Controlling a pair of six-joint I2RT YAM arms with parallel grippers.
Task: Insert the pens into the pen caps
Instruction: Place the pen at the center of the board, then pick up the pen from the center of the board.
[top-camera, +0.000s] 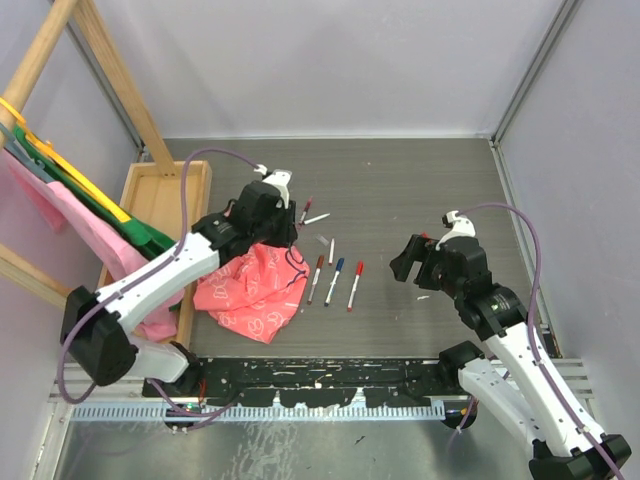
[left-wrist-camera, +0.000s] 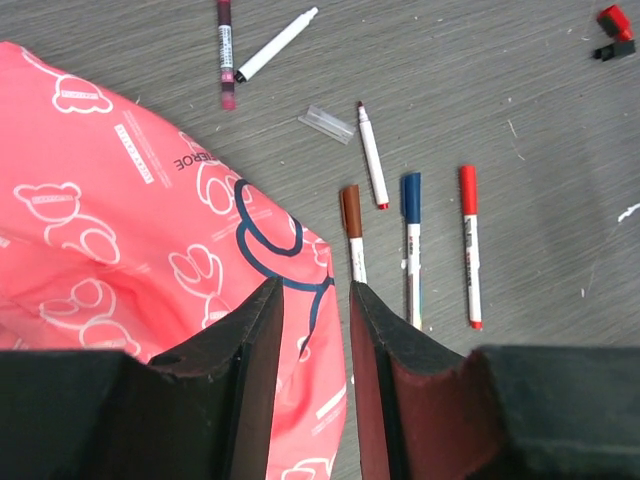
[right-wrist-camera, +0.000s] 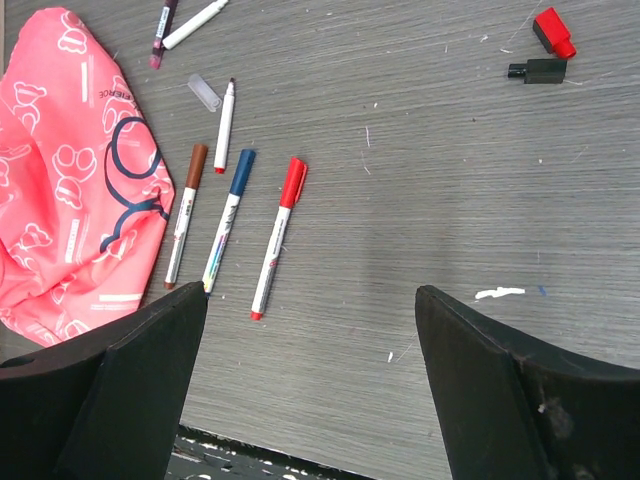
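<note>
Three capped white pens lie side by side: brown-capped (left-wrist-camera: 352, 232), blue-capped (left-wrist-camera: 411, 245) and red-capped (left-wrist-camera: 469, 243). An uncapped pen (left-wrist-camera: 372, 155) lies just beyond them, and a dark red pen (left-wrist-camera: 225, 50) and a white pen (left-wrist-camera: 277, 44) lie farther off. A loose red cap (right-wrist-camera: 553, 32) and a black cap (right-wrist-camera: 537, 70) lie at the far right. My left gripper (left-wrist-camera: 313, 285) hovers over the pink cloth's edge, jaws narrowly apart and empty. My right gripper (right-wrist-camera: 310, 295) is wide open and empty, near the red-capped pen (right-wrist-camera: 278, 238).
The pink patterned cloth (top-camera: 250, 290) lies crumpled left of the pens. A small clear cap (left-wrist-camera: 327, 123) lies by the uncapped pen. A wooden tray (top-camera: 160, 200) and hanging coloured cloths (top-camera: 60, 190) stand at the left. A black rail (top-camera: 320, 375) runs along the near edge.
</note>
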